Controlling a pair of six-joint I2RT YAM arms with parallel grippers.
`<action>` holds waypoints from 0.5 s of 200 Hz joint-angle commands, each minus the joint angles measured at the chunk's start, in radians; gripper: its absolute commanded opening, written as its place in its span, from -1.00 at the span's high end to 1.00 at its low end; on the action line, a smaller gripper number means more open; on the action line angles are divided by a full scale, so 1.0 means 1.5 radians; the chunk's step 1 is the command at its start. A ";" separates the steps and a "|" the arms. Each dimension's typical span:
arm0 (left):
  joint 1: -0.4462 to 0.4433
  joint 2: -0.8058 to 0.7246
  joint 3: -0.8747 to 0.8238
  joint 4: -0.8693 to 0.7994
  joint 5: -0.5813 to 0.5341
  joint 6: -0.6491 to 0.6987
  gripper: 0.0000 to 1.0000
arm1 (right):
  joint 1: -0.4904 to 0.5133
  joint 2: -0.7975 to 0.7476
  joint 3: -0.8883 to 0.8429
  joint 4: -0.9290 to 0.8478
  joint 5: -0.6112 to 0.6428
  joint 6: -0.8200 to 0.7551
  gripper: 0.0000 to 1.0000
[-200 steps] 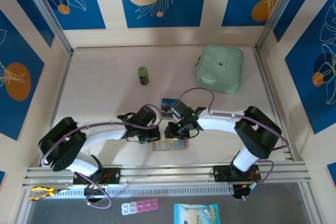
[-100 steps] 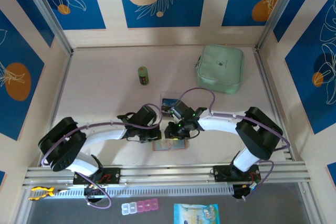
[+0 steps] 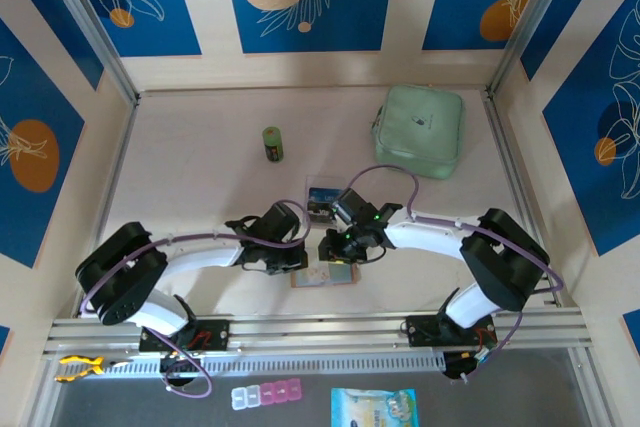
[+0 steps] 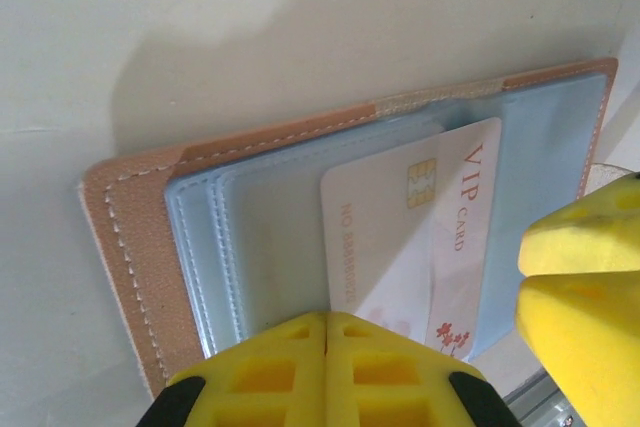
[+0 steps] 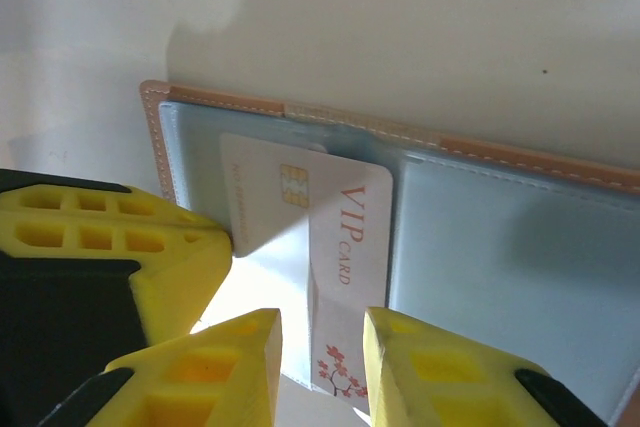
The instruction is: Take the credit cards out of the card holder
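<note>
While left gripper [image 4: 325, 335], fingers together, pins the card holder [image 4: 120, 237] beneath it, right gripper [image 5: 322, 352] straddles the VIP card [image 5: 300, 222], jaws partly apart, probably for extraction.

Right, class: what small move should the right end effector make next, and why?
Probably close on the jutting VIP card: the right end effector hovers open over its end, while the shut left end effector rests on the card holder.
</note>
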 commanded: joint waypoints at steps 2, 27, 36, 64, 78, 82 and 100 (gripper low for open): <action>-0.007 0.002 -0.008 -0.011 -0.002 -0.005 0.98 | -0.001 0.014 -0.009 -0.010 -0.015 0.002 0.41; -0.008 0.004 -0.007 -0.017 -0.004 -0.001 0.98 | -0.001 0.027 -0.011 -0.003 -0.016 0.002 0.41; -0.008 0.008 -0.008 -0.017 -0.003 -0.001 0.98 | -0.002 0.031 -0.012 -0.001 -0.017 0.001 0.41; -0.008 0.010 -0.012 -0.017 -0.005 -0.003 0.98 | -0.001 0.041 -0.012 0.002 -0.022 0.002 0.41; -0.008 0.011 -0.012 -0.018 -0.004 -0.002 0.97 | -0.002 0.044 -0.015 0.014 -0.034 0.003 0.42; -0.007 0.011 -0.012 -0.018 -0.004 -0.002 0.98 | -0.002 0.045 -0.016 0.018 -0.038 0.004 0.42; -0.008 0.012 -0.012 -0.017 -0.005 -0.004 0.98 | -0.003 0.043 -0.021 0.038 -0.055 0.012 0.47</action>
